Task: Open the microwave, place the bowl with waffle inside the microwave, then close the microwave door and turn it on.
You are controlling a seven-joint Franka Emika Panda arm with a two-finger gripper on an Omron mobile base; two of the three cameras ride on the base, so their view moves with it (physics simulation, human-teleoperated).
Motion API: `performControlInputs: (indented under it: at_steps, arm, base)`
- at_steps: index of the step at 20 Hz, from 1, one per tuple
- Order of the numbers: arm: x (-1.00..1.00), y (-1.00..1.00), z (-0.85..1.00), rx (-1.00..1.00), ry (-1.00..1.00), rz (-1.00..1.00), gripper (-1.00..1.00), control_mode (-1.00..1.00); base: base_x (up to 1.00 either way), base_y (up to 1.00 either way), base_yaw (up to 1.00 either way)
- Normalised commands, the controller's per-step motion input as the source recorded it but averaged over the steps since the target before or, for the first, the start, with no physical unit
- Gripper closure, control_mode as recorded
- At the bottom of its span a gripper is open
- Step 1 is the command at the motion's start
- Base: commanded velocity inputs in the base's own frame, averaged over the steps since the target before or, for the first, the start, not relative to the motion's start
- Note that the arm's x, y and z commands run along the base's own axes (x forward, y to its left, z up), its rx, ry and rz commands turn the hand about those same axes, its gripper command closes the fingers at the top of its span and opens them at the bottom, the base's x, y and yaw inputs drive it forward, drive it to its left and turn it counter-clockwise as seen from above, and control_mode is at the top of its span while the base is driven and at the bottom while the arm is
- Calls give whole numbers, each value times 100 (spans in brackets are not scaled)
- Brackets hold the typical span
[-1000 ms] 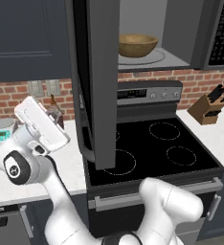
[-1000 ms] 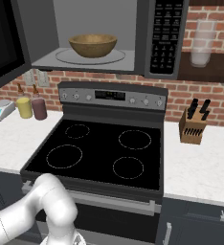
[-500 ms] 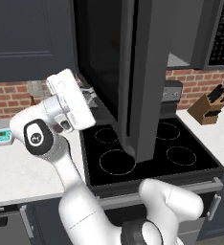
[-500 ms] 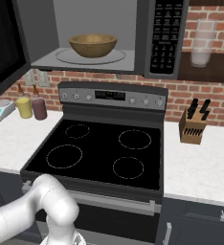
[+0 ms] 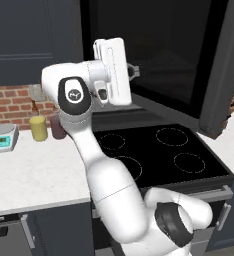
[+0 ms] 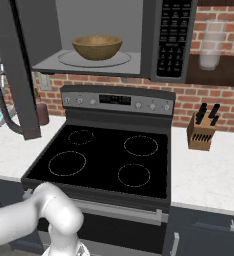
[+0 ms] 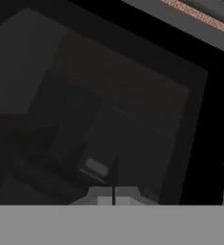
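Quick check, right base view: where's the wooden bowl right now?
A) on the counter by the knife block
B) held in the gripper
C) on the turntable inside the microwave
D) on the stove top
C: the bowl sits on the glass turntable inside the microwave, whose door is not yet closed.

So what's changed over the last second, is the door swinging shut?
Yes. The microwave door has swung from edge-on to partway closed, its window now broadside to the left camera. The arm rose and moved right; the shut claw is against the door. The bowl stays on the turntable.
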Motion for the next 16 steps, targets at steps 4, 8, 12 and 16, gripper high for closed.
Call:
performControlInputs:
  at_steps: [4,8,12,16]
  arm:
    - [14,-100,40,28,8,4,100,-100]
    - [52,-98,5,19,14,7,100,-100]
    - [93,-69,0,10,12,19,100,-100]
    - [100,-44,0,2,15,33,100,-100]
  base:
    - [0,0,0]
    - [0,0,0]
    - [0,0,0]
    - [0,0,0]
